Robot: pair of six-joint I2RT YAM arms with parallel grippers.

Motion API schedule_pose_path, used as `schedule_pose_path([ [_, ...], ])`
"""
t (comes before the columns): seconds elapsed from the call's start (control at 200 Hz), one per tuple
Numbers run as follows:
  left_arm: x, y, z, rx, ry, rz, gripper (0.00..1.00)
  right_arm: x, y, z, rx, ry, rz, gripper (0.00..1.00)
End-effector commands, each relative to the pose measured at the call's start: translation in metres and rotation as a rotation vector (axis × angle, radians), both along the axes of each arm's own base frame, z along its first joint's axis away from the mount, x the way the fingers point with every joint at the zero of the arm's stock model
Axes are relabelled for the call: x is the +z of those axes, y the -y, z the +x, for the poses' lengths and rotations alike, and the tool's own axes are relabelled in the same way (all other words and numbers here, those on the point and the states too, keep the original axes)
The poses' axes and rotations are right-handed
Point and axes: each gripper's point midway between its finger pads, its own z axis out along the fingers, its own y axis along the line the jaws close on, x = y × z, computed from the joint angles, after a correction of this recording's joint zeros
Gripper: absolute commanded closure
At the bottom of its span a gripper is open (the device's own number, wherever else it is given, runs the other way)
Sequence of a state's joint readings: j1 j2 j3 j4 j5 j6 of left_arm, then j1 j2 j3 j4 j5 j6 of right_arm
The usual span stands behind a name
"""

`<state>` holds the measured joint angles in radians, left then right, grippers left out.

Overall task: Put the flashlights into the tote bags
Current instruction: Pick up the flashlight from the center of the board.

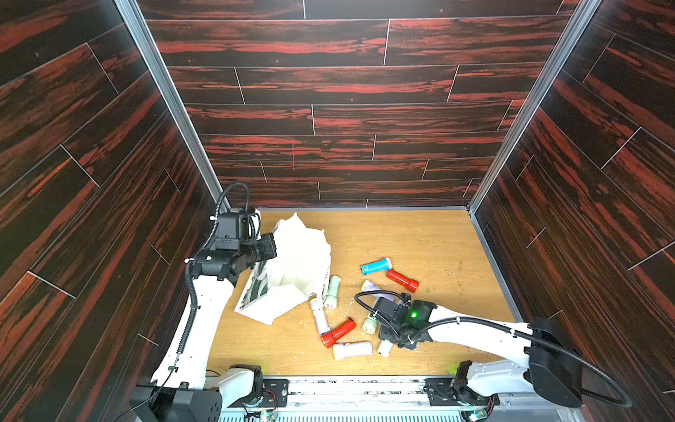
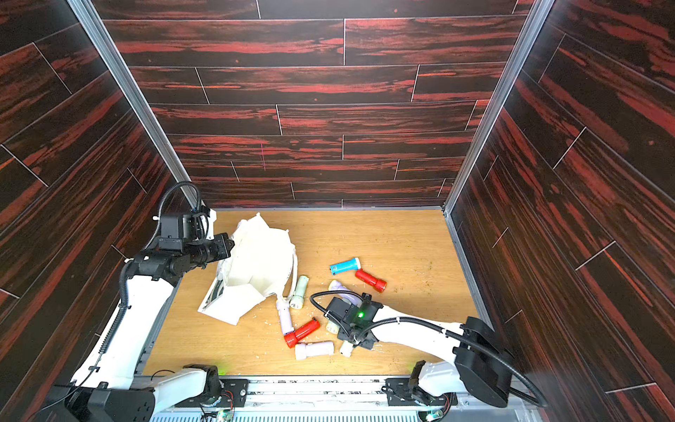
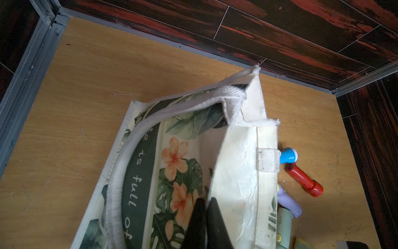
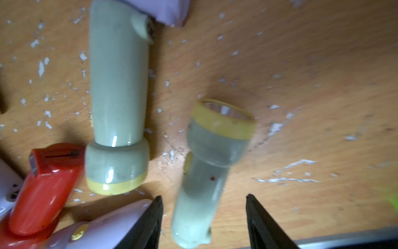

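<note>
Right gripper point(image 4: 204, 196): fingers apart, one on either side of the tail end of a pale green flashlight point(image 4: 215, 151) lying on the table point(image 4: 301, 64). No contact that I can make out; the frame is blurred. A lilac flashlight point(image 4: 103, 224) lies just beside one finger.

In both top views the flashlights in sight all lie on the table, lower centre of frame. None shows inside the tote bag point(image 1: 299, 255), centre-left. Left gripper point(image 3: 205, 201) is pinched shut on the bag's wall, holding the mouth up.

Risks, as judged:
- Closing near the tail of a smooth round body could roll or squirt it out.
- A finger could snag the lilac neighbour.
- The thin canvas could slip from the pinch — the mouth would collapse before any drop.
</note>
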<state>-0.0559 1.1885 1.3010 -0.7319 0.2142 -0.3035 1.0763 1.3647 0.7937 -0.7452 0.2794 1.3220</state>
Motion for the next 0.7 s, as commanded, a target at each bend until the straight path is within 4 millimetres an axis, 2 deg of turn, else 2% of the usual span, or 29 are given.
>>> schedule_pose_path([
  [0.0, 0.017, 0.005, -0.002, -0.026, 0.071, -0.007, 1.00, -0.013, -0.001, -0.007, -0.024, -0.039, 0.005, 0.38],
  [0.471, 0.014, 0.006, 0.000, -0.033, 0.061, -0.006, 1.00, -0.042, -0.004, -0.018, -0.025, -0.106, 0.014, 0.44],
  [0.696, 0.013, 0.006, 0.000, -0.034, 0.059, -0.005, 1.00, -0.043, -0.003, -0.019, -0.020, -0.111, 0.012, 0.50],
])
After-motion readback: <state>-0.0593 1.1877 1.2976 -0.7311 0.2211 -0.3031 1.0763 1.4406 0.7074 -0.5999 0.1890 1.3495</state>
